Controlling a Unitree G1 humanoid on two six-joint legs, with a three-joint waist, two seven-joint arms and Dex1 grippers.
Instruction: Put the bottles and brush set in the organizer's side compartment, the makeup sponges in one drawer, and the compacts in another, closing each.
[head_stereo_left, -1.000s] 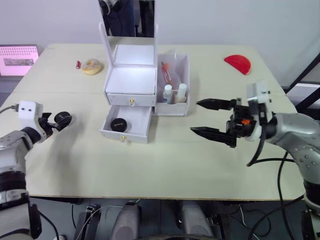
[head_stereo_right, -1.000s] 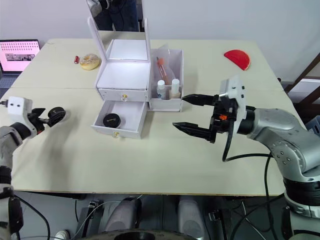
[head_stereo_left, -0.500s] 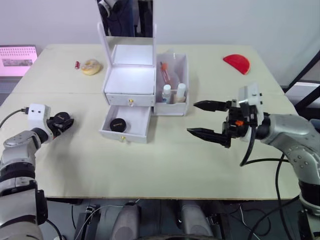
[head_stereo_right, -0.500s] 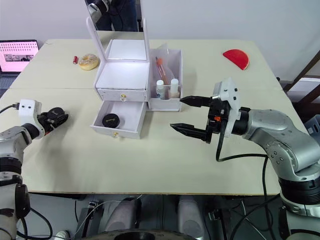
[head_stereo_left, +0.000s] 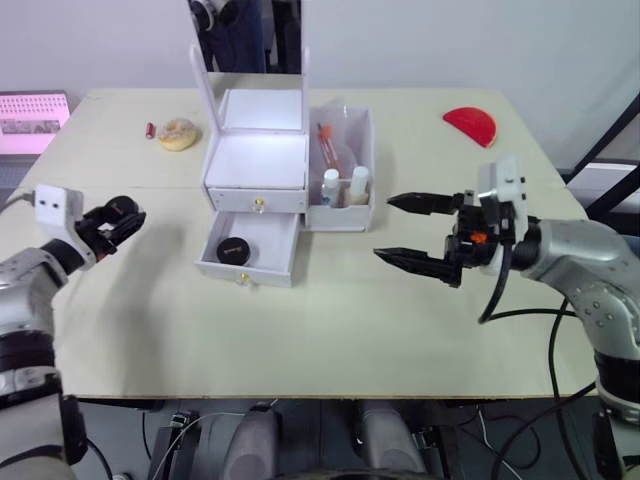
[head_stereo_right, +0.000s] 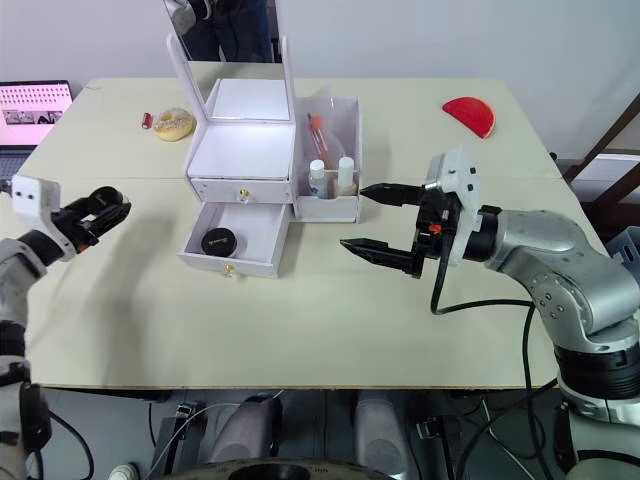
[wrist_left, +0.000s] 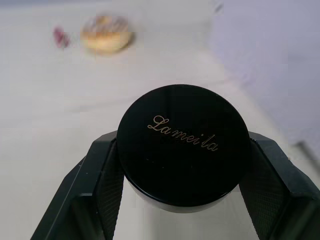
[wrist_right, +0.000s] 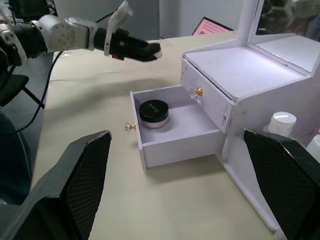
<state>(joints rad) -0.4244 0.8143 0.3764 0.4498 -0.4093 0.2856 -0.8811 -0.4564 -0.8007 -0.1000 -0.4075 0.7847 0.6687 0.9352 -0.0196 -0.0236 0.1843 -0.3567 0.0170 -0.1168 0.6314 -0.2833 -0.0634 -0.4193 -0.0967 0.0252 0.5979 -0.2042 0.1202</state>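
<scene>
Two compacts are in play: one already sits in the open lower drawer (head_stereo_left: 250, 247) of the organizer (head_stereo_left: 285, 170), near its left side, and the second compact (wrist_left: 183, 145) is pinched between the left gripper (head_stereo_left: 112, 219) fingers, black lid facing the wrist camera, lifted off the table (head_stereo_left: 300, 330) well left of the organizer. Held by the sides so it can go down flat next to the first one, probably. Lower drawer is left pulled out for that reason; upper drawer (head_stereo_left: 258, 199) looks shut, presumably with the sponges inside, can't verify. Bottles (head_stereo_left: 345, 186) stand upright at the front of the side compartment (head_stereo_left: 350, 150), brush set (head_stereo_left: 333, 148) leaning behind them, so that part looks done. Right gripper (head_stereo_left: 418, 233) hovers over the table just right of the organizer, fingers spread wide, holding nothing, likely parked clear or waiting to push the drawer shut. Toy donut (head_stereo_left: 179, 133) and red half-circle piece (head_stereo_left: 471, 125) sit at the far side, not task items, untouched. Next: carry the held compact right to the drawer, release, close.
</scene>
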